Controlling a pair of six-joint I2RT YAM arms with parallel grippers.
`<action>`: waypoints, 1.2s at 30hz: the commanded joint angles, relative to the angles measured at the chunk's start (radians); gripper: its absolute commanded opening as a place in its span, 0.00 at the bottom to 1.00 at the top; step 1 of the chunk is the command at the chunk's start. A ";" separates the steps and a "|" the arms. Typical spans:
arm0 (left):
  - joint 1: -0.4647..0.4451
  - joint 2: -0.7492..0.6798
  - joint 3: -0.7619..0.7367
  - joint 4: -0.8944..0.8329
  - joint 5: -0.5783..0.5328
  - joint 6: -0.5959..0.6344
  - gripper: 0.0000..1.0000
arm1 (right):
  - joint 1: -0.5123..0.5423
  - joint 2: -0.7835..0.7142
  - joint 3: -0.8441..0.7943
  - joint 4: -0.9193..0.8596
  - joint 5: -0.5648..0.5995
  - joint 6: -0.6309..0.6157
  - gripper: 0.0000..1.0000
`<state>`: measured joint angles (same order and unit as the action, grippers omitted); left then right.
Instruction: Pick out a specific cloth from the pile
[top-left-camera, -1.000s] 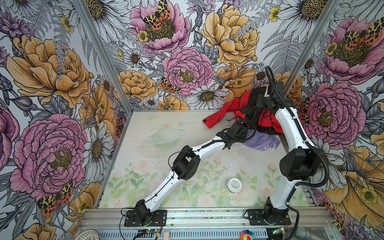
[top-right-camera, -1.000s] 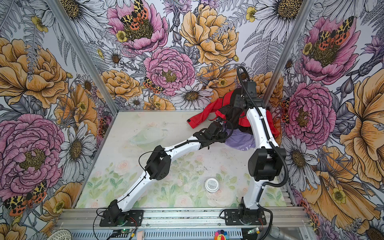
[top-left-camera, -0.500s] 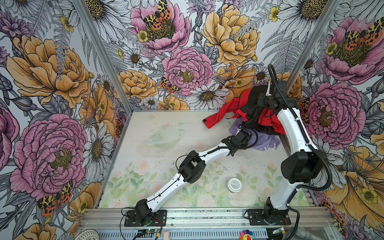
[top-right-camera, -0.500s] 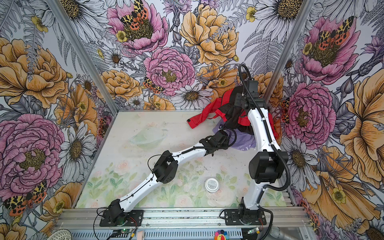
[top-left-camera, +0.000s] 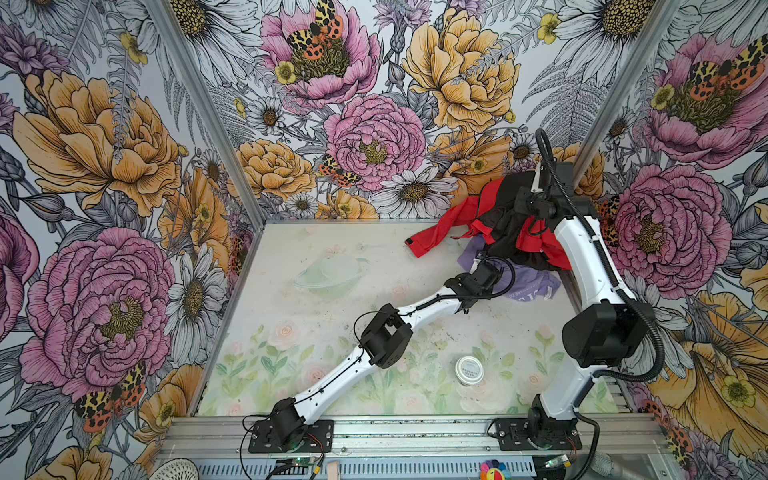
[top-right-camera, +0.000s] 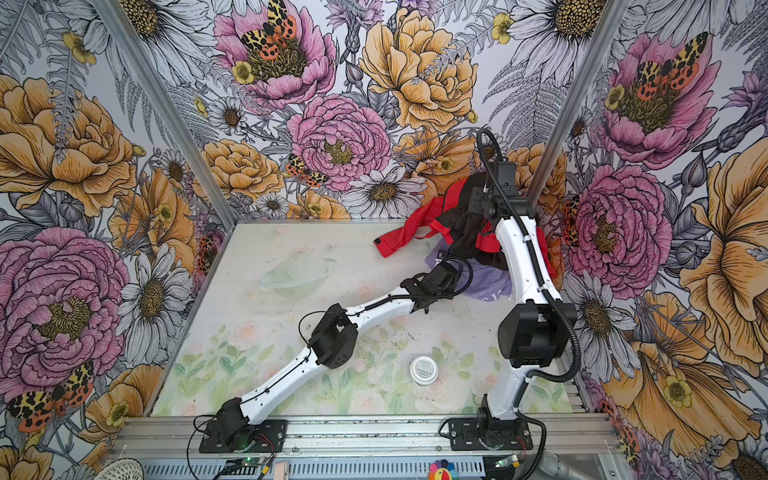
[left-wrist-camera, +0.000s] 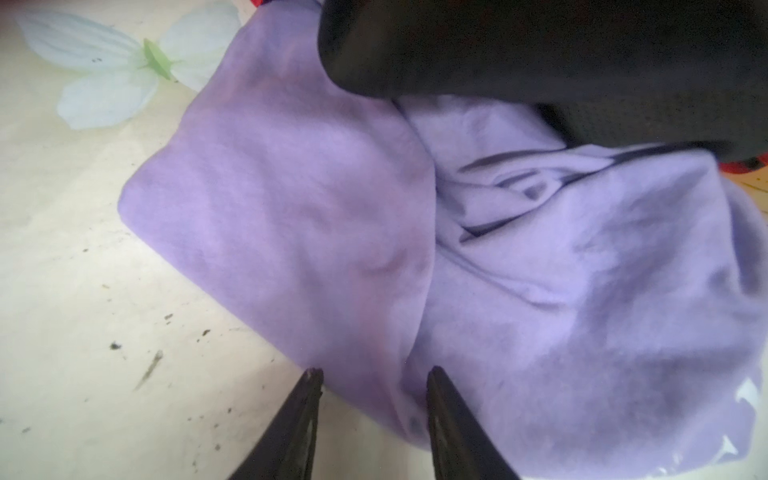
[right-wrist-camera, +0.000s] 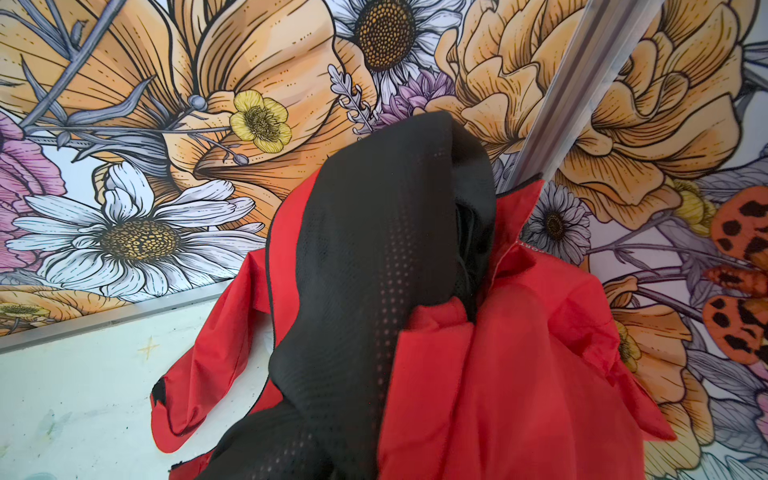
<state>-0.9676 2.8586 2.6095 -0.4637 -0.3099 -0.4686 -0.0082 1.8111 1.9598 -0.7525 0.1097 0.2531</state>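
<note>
Cloth: the cloth is soft and pale purple. It lies on the worktop in the far right corner.
Left jaws: a narrow gap, down low at the cloth's edge, with a bit of purple between the fingertips.
Right jaws: hidden in the clothes, shut tight, held up high.
Pile: the pile hangs from those jaws over the cloth: the red jacket and the black mesh garment. One red sleeve rests on the worktop.
Front: a small round tin, well apart.
</note>
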 joint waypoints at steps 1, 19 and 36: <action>-0.002 0.022 0.012 -0.038 -0.020 0.001 0.29 | -0.008 -0.058 0.008 0.074 -0.012 -0.008 0.00; 0.002 -0.117 -0.130 0.156 -0.042 0.029 0.00 | -0.017 -0.105 -0.030 0.080 -0.031 -0.007 0.00; 0.017 -0.370 -0.490 0.427 0.036 0.080 0.19 | -0.018 -0.126 -0.057 0.088 -0.053 0.003 0.00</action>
<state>-0.9600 2.5019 2.1387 -0.0807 -0.3401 -0.3946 -0.0257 1.7557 1.9003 -0.7502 0.0731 0.2535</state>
